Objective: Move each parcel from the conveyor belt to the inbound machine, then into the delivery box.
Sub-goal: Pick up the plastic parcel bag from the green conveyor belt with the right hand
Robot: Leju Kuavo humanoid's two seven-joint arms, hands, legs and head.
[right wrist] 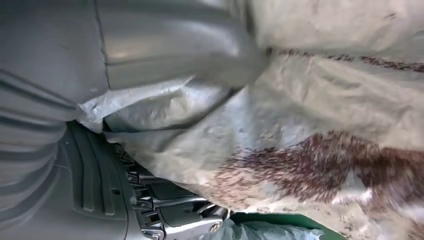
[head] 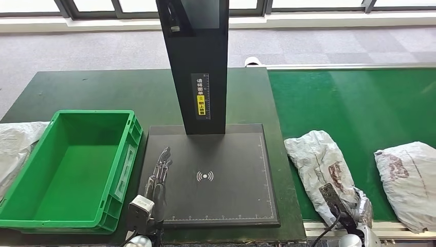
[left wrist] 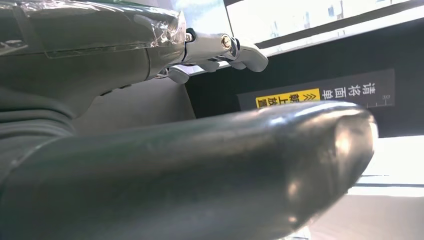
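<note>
A crumpled grey parcel (head: pixel 319 164) with a dark red print lies on the green conveyor belt (head: pixel 349 98), near its front left corner. My right hand (head: pixel 353 218) is at the parcel's near end. In the right wrist view the thumb (right wrist: pixel 165 55) lies on the parcel's (right wrist: pixel 310 125) wrap and the fingers (right wrist: pixel 170 210) curl under it, so the hand grips it. My left hand (head: pixel 159 177) hovers over the left side of the inbound machine's black plate (head: pixel 231 149), fingers straight and holding nothing. The green delivery box (head: pixel 72 170) stands left of the plate.
A second grey parcel (head: pixel 406 177) lies on the belt to the right of the first. The machine's black column (head: pixel 198 62) rises from the back of the plate. A grey bag (head: pixel 15 146) lies left of the box. The dark green table (head: pixel 103 92) stretches behind.
</note>
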